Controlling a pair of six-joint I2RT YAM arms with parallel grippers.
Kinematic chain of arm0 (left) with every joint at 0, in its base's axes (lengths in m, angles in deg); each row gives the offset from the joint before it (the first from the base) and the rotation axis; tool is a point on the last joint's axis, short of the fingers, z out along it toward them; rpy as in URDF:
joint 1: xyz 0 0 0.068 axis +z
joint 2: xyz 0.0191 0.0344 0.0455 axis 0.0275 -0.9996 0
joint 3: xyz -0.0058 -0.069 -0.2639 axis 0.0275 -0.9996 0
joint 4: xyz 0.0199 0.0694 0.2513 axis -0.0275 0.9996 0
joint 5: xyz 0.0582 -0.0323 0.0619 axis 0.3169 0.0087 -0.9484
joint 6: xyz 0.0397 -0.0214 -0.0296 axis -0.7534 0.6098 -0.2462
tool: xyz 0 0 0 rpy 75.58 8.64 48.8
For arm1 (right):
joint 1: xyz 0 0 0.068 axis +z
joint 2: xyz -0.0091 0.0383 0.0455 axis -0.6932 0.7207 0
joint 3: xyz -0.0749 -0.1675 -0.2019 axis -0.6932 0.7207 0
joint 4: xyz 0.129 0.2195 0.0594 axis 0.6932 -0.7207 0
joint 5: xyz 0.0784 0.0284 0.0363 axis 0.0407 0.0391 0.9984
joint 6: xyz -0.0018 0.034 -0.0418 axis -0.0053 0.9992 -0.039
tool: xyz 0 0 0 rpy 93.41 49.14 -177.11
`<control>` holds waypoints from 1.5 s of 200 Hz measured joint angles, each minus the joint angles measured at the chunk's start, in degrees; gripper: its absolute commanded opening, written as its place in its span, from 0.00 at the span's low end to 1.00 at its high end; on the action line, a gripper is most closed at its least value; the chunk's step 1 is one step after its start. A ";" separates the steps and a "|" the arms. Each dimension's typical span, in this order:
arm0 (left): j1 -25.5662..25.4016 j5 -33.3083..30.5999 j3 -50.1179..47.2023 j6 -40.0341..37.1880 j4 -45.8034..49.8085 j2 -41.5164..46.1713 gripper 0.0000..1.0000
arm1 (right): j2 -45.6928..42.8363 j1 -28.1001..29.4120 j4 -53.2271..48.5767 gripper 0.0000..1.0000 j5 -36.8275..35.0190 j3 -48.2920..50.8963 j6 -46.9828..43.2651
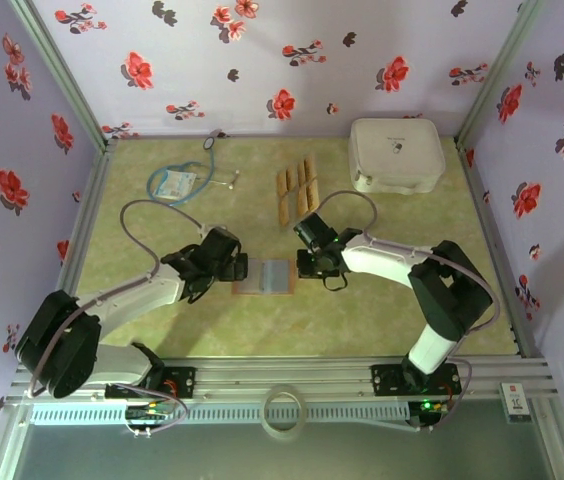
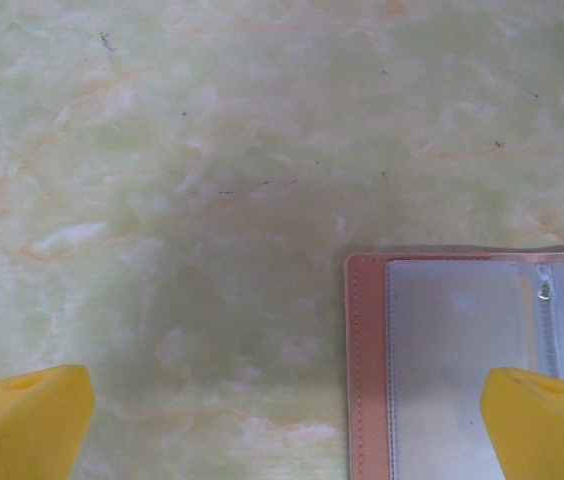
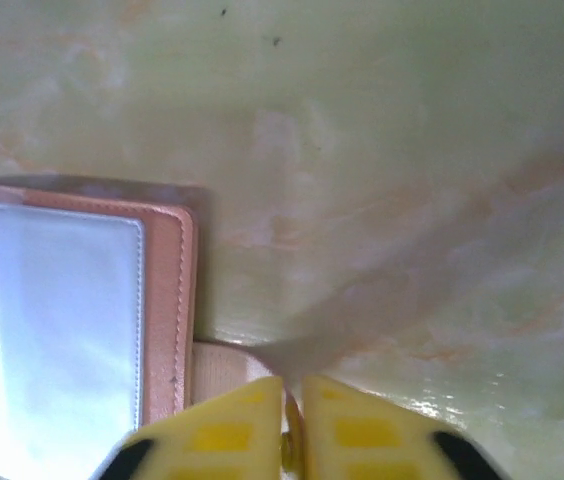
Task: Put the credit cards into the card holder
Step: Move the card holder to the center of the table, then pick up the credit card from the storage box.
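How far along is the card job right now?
Done: the card holder lies open on the table. In hand: the right gripper is shut at the holder's tan tab, the left gripper open over its other edge. Left: the credit cards lie in a row farther back, none loaded.

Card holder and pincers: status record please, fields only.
card holder: open flat, inside up, between the pincers
credit cards: four side by side, beyond the holder, apart from it
left pincer: open, straddling one end edge of the holder
right pincer: shut at the holder's tab; grip unclear
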 measured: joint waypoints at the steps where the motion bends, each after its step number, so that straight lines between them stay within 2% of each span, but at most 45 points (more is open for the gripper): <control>1: 0.00 0.00 0.00 0.00 0.00 -0.04 1.00 | 0.00 -0.02 0.00 0.01 0.02 0.02 -0.09; 50: 0.07 0.92 0.00 0.02 -0.09 -1.20 1.00 | -2.23 -4.11 0.61 0.01 0.02 3.37 -1.31; 71: 0.07 1.01 0.00 0.02 -0.13 -1.42 1.00 | -3.37 -5.95 0.46 0.28 0.15 4.26 -2.54; 96: 0.09 1.03 0.00 0.02 -0.55 -1.79 1.00 | -5.01 -6.62 -1.03 0.41 0.20 4.02 -4.02; 113: 0.09 1.25 0.00 0.02 -0.79 -2.14 1.00 | -6.73 -6.64 -4.00 0.45 -0.02 1.88 -5.40; 166: 0.11 1.46 0.09 -0.24 -2.27 -3.21 1.00 | -6.34 -7.15 -12.68 0.43 -4.48 -18.23 -9.64; 209: 0.44 1.88 0.09 -1.09 -3.17 -3.74 1.00 | 5.97 -7.21 -16.94 0.37 -5.53 -34.07 -11.82; 256: 2.32 2.12 0.09 -1.29 -4.28 -3.74 1.00 | 19.15 -5.97 -22.32 0.37 -6.40 -44.26 -11.98; 300: 3.15 2.67 -0.24 -1.29 -5.38 -3.74 1.00 | 25.99 -4.20 -26.14 0.36 -9.20 -53.37 -11.98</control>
